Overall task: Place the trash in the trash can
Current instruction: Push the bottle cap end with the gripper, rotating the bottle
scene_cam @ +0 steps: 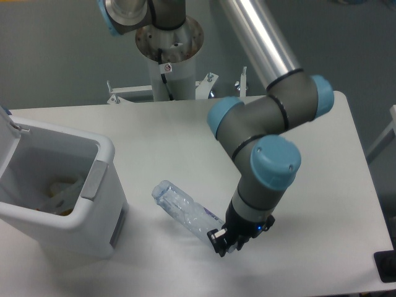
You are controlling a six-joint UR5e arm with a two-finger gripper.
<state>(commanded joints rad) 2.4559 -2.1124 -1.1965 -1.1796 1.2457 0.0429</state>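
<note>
Clear bottle (pixel 182 209) in end effector (pixel 224 240), bin (pixel 55 192) nearby

Trash can (pixel 93 185) cut off at left edge

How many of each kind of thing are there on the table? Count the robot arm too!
Plastic bottles: 1, the clear bottle held up above the table by the gripper.
Trash cans: 1, the white trash can with its lid open.
Robot arms: 1, with its gripper at the bottle's end.
Total: 3 things. There is some pale stuff inside the trash can, too unclear to count.
</note>
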